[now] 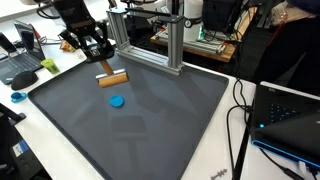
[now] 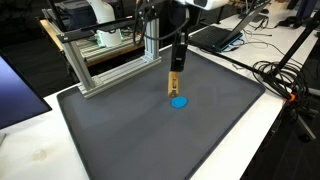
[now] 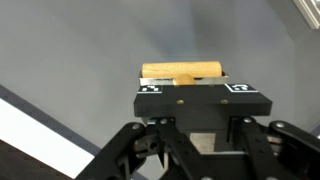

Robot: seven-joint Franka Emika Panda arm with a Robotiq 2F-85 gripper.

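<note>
My gripper (image 1: pixel 99 57) hangs over the far part of a dark mat (image 1: pixel 150 125), near a metal frame. It looks shut on the thin stem of a T-shaped wooden piece (image 1: pixel 112 78), whose bar hangs well above the mat. In an exterior view the piece (image 2: pixel 174 82) hangs upright under the gripper (image 2: pixel 177 64). In the wrist view the wooden bar (image 3: pixel 185 70) shows just past the gripper body (image 3: pixel 190 100), and the fingertips are hidden. A small blue disc (image 1: pixel 116 101) lies flat on the mat close beside the piece (image 2: pixel 179 101).
An aluminium frame (image 1: pixel 150 45) stands on the mat's far edge (image 2: pixel 110 65). Laptops (image 1: pixel 290 120), cables (image 2: pixel 275 70) and desk clutter surround the white table. A white strip (image 3: pixel 40 130) borders the mat in the wrist view.
</note>
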